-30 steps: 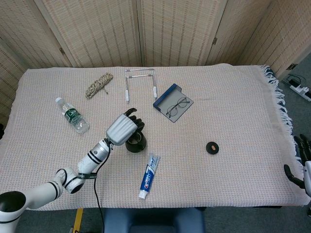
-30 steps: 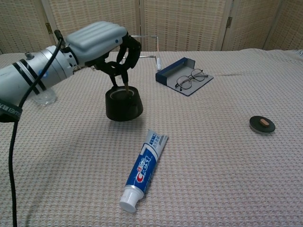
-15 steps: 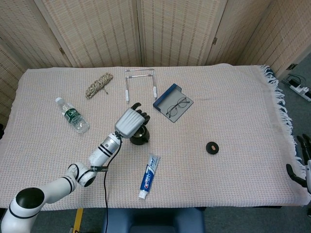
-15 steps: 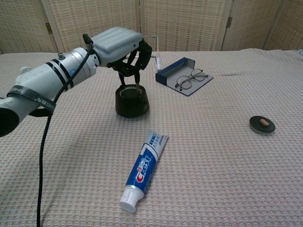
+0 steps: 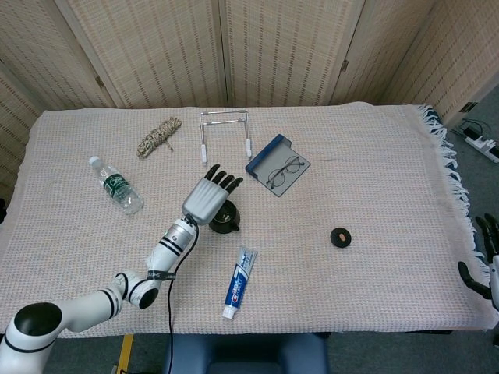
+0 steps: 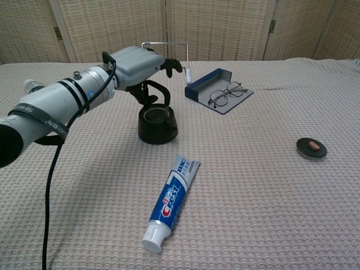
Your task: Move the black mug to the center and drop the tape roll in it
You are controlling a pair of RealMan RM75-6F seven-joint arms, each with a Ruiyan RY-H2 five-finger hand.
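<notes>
Fingers of your left hand [image 6: 140, 63] have just spread off the black teapot [image 6: 157, 124], which now stands released near the table's middle; its lid waits well right.

The teapot [image 6: 157, 124] stands on the table [image 5: 390, 156] left of centre, with the left hand [image 6: 138, 64] above it and the toothpaste [image 6: 170, 201] in front of it. Behind and to its right lies the case [image 5: 269, 156] with the glasses [image 5: 285, 171] on it, and the teapot's lid [image 6: 311, 148] sits well apart to the right. The bottle [image 5: 115, 185] lies to the left, the rope [image 5: 158, 136] behind that, and the wire rack [image 5: 225, 132] between rope and case.
</notes>
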